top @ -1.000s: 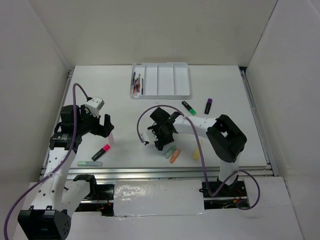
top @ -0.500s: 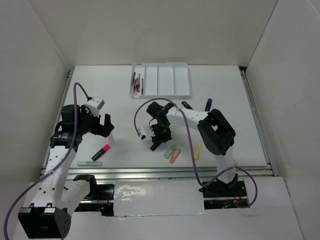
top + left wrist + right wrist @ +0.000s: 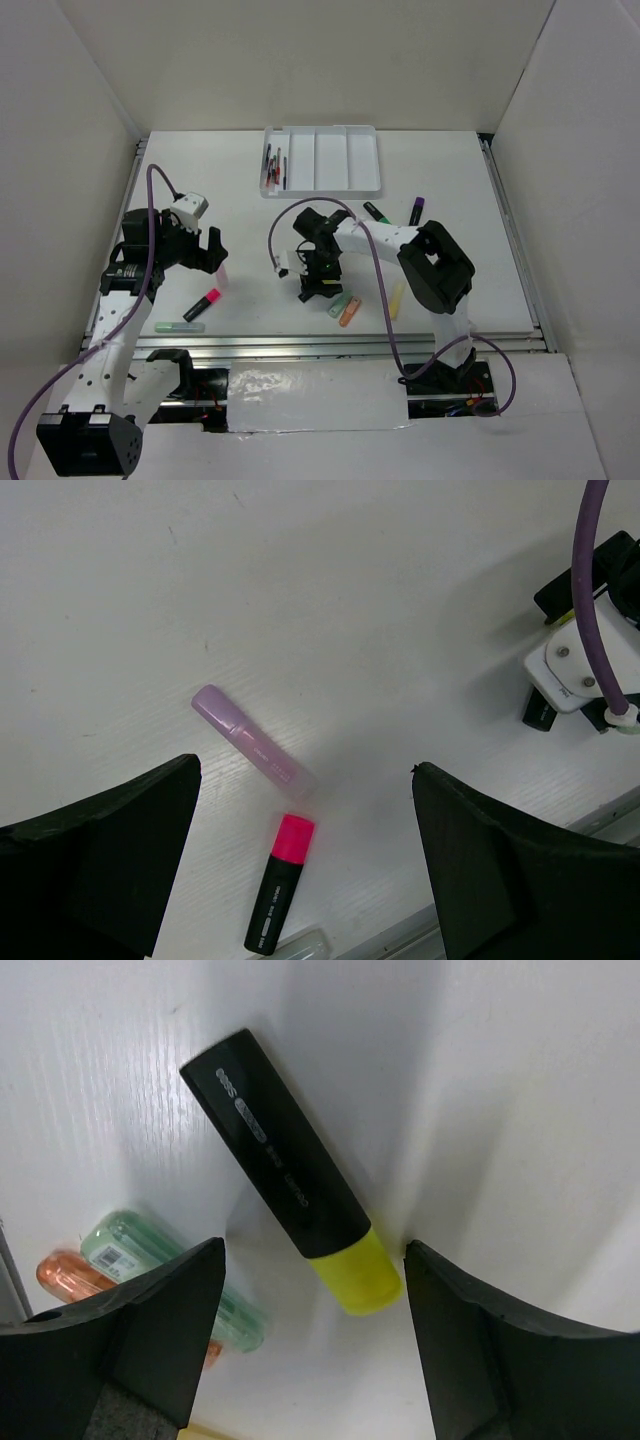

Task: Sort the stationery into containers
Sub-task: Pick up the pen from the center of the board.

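white tabletop [image 3: 450, 170], walled by pale panels, carries everything. the right gripper [image 3: 312, 1250] points down at it on the near side of the tray [image 3: 330, 191], jaws apart and gripping nothing. a black-bodied highlighter with a yellow cap [image 3: 290, 1195] lies flat on the table between its fingers [image 3: 150, 1340], cap end close to one finger, contact unclear. just outside the jaws, to the near right of the tray, a green pastel marker [image 3: 150, 1255] and an orange marker [image 3: 65, 1272] lie side by side, with a yellow marker [image 3: 396, 298] a little past them. the left gripper [image 3: 305, 770] hangs well to the near left of the tray, spread wide and empty, above a lilac marker [image 3: 250, 745] and a pink-capped highlighter [image 3: 278, 900]. near the tray's near right corner lie a green-capped highlighter [image 3: 375, 212] and a purple-capped highlighter [image 3: 415, 210]. thin pens [image 3: 273, 165] lie in the tray's leftmost compartment.
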### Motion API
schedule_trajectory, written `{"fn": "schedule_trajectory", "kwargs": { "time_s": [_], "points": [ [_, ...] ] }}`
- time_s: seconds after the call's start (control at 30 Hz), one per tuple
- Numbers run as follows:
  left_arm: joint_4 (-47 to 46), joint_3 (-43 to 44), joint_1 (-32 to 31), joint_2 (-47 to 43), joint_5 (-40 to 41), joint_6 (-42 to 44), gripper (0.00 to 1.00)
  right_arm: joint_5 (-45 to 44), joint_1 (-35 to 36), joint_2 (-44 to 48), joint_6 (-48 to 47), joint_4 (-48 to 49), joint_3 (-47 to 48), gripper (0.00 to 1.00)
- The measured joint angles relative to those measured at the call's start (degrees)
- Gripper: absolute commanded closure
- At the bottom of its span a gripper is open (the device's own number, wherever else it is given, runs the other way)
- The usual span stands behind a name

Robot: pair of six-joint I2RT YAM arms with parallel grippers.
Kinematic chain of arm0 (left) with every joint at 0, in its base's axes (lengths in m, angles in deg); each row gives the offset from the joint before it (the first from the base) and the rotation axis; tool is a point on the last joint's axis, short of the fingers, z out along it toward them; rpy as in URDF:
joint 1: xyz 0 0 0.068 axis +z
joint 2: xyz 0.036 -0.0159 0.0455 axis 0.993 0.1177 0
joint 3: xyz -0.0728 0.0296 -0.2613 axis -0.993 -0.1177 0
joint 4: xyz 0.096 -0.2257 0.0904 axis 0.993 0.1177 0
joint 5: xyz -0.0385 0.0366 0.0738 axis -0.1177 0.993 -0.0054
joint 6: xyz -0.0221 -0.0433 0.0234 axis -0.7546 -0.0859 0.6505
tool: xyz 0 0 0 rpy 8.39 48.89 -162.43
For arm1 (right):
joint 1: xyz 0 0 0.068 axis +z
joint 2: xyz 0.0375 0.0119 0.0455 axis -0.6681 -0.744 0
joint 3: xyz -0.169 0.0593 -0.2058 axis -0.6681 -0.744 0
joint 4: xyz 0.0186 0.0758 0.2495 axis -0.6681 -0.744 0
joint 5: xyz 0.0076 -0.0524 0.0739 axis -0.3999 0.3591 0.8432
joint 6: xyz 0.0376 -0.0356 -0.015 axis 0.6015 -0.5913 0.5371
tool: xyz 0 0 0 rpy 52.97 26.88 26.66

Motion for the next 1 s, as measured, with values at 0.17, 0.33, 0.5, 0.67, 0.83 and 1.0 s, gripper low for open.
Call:
{"fn": "schedule_trajectory", "kwargs": {
  "time_s": [0.17, 0.33, 0.5, 0.67, 0.83, 1.0],
  "points": [
    [-0.3, 0.0, 0.0, 0.3, 0.0, 0.0, 0.01, -1.0, 1.6, 0.2, -0.2, 2.7, -0.8, 0.22],
    [-0.4, 0.0, 0.0, 0.3, 0.0, 0.0, 0.01, -1.6, 2.3, 0.1, -1.8, 4.0, -0.8, 0.28],
    [-0.4, 0.0, 0.0, 0.3, 0.0, 0.0, 0.01, -1.6, 2.4, -0.6, -3.3, 3.8, 0.2, 0.51],
    [-0.5, 0.0, 0.1, 0.5, 0.0, 0.0, 0.01, -0.6, 2.4, -0.6, -4.5, 3.4, 0.3, 0.68],
    [-0.9, 0.0, 0.1, 0.7, 0.0, 0.0, 0.01, 1.0, 1.9, -1.5, -3.1, 1.9, 1.8, 0.86],
    [-1.3, 0.0, 0.4, 0.7, 0.1, -0.2, 0.01, 4.5, -1.0, -3.5, 2.6, 0.0, 7.9, 1.0]
  ]
}}
